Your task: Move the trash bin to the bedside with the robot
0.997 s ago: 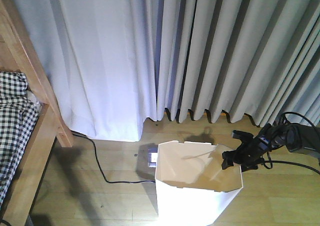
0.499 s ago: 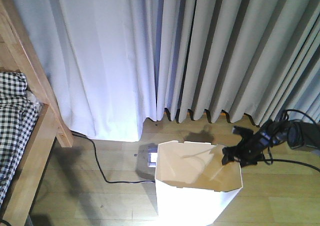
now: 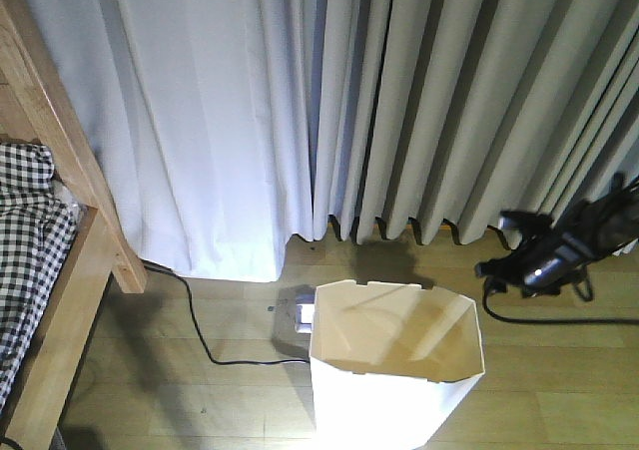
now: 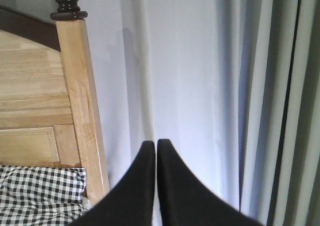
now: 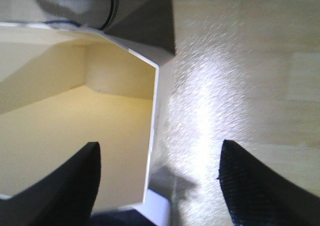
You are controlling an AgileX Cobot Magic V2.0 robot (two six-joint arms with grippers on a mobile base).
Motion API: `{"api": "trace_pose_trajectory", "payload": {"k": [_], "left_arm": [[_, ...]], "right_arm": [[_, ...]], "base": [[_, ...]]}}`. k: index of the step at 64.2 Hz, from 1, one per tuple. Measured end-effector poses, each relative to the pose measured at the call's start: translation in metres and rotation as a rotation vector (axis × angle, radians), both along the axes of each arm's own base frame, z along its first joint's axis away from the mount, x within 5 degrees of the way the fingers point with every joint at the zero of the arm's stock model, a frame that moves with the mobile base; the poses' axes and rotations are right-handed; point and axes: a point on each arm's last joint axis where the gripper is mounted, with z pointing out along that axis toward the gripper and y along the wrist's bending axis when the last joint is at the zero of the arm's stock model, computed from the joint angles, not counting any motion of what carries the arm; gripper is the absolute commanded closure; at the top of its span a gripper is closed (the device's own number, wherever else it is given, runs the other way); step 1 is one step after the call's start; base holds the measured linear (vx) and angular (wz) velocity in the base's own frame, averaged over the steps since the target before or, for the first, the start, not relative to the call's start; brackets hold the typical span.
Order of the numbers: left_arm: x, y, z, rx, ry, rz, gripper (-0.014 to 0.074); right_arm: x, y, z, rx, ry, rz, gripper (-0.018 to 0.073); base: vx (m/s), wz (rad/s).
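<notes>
Right end effector (image 3: 504, 242) hangs wide open and empty just right of the white trash bin (image 3: 394, 370) on the wood floor (image 3: 200, 390), left end effector (image 4: 155, 151) pinched closed, bed (image 3: 45, 240) at left, curtains (image 3: 399, 101) behind.

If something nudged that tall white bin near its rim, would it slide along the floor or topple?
The trash bin looks tall, thin-walled and empty, so probably light: it might tip rather than slide. The wooden floor looks smooth, so a lower push likely slides it. Its walls may flex.
</notes>
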Motion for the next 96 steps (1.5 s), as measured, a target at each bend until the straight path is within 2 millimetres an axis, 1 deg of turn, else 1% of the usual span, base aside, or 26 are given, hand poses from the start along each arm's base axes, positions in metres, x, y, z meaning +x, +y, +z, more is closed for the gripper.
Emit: {"api": "trace_pose_trajectory", "payload": {"k": [5,7,10,12,13,15,18,20,22,26,28,33,38,46,53,59,63,66,72,78,87,96], "left_arm": [[0.0,0.0,0.0,0.0,0.0,0.0,0.0603],[0.0,0.0,0.0,0.0,0.0,0.0,0.0603],[0.0,0.0,0.0,0.0,0.0,0.0,0.0603],[0.0,0.0,0.0,0.0,0.0,0.0,0.0603],[0.0,0.0,0.0,0.0,0.0,0.0,0.0603],[0.0,0.0,0.0,0.0,0.0,0.0,0.0603],[0.0,0.0,0.0,0.0,0.0,0.0,0.0603],[0.0,0.0,0.0,0.0,0.0,0.0,0.0603],[0.0,0.0,0.0,0.0,0.0,0.0,0.0603],[0.0,0.0,0.0,0.0,0.0,0.0,0.0603],[0.0,0.0,0.0,0.0,0.0,0.0,0.0603],[0.0,0.0,0.0,0.0,0.0,0.0,0.0603],[0.0,0.0,0.0,0.0,0.0,0.0,0.0603],[0.0,0.0,0.0,0.0,0.0,0.0,0.0603],[0.0,0.0,0.0,0.0,0.0,0.0,0.0603],[0.0,0.0,0.0,0.0,0.0,0.0,0.0603],[0.0,0.0,0.0,0.0,0.0,0.0,0.0603],[0.0,0.0,0.0,0.0,0.0,0.0,0.0603],[0.0,0.0,0.0,0.0,0.0,0.0,0.0603],[0.0,0.0,0.0,0.0,0.0,0.0,0.0603],[0.0,0.0,0.0,0.0,0.0,0.0,0.0603],[0.0,0.0,0.0,0.0,0.0,0.0,0.0603]], "right_arm": [[-0.006,-0.001,0.041,-0.033,-0.064,-0.003,0.0085],[-0.008,-0.001,0.054,-0.042,-0.088,-0.005,0.0085],[-0.012,0.0,0.08,-0.055,-0.131,-0.007,0.0085],[-0.016,0.0,0.092,-0.06,-0.148,-0.008,0.0085],[-0.017,0.0,0.103,-0.065,-0.17,-0.008,0.0085],[-0.021,0.001,0.115,-0.068,-0.186,-0.009,0.0085],[-0.028,0.003,0.139,-0.078,-0.231,-0.009,0.0085],[-0.032,0.003,0.151,-0.082,-0.252,-0.009,0.0085],[-0.037,0.004,0.169,-0.089,-0.29,-0.01,0.0085],[-0.049,0.007,0.195,-0.1,-0.344,-0.009,0.0085],[-0.055,0.008,0.205,-0.104,-0.366,-0.008,0.0085],[-0.073,0.012,0.233,-0.115,-0.432,-0.008,0.0085],[-0.097,0.018,0.26,-0.118,-0.492,0.0,0.0085],[-0.137,0.028,0.291,-0.108,-0.571,0.021,0.0085],[-0.175,0.037,0.321,-0.127,-0.701,0.034,0.0085],[-0.206,0.043,0.337,-0.153,-0.816,0.036,0.0085],[-0.223,0.047,0.34,-0.167,-0.875,0.038,0.0085],[-0.233,0.051,0.338,-0.175,-0.916,0.047,0.0085],[-0.248,0.062,0.332,-0.172,-0.991,0.09,0.0085],[-0.265,0.068,0.333,-0.169,-1.102,0.12,0.0085],[-0.287,0.068,0.335,-0.192,-1.251,0.094,0.0085],[-0.295,0.065,0.333,-0.21,-1.327,0.059,0.0085]], "base": [[0.0,0.0],[0.0,0.0],[0.0,0.0],[0.0,0.0],[0.0,0.0],[0.0,0.0],[0.0,0.0],[0.0,0.0],[0.0,0.0],[0.0,0.0],[0.0,0.0],[0.0,0.0],[0.0,0.0],[0.0,0.0],[0.0,0.0],[0.0,0.0],[0.0,0.0],[0.0,0.0],[0.0,0.0],[0.0,0.0],[0.0,0.0],[0.0,0.0]]}}
